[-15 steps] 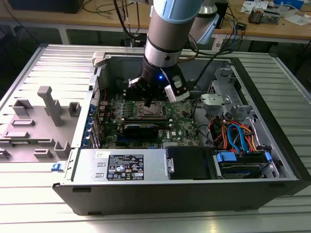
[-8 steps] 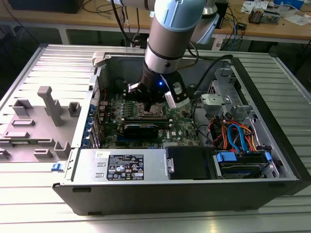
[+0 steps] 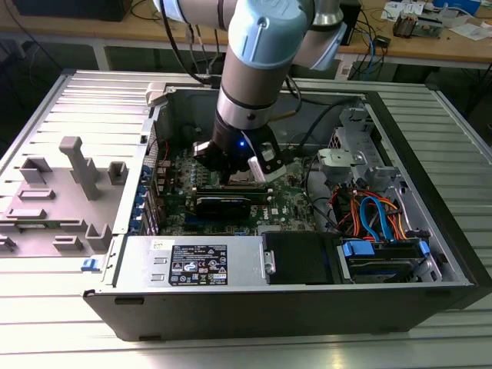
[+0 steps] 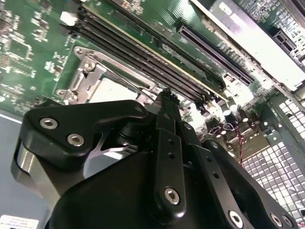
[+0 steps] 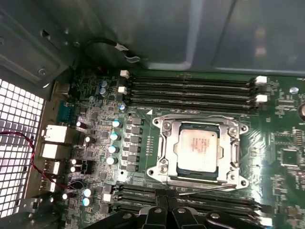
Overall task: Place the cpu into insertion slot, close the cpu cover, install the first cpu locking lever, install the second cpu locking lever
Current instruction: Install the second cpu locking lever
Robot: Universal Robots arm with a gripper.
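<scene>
Small silver-grey square cpu (image 5: 198,149) already sits in the dark-framed insertion slot (image 5: 164,143), thin silver metal cpu cover (image 5: 234,149) down around it. Your black tool (image 5: 164,202) hovers fingers together, empty, at the thin wire locking lever (image 5: 202,189). Expect a stiff, springy lever; hook its end, stay off fragile pins.

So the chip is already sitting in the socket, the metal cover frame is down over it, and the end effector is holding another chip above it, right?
Not quite. In the first wrist view the chip sits in the socket with the cover frame down around it, but the end effector beside the socket carries no chip.
</scene>
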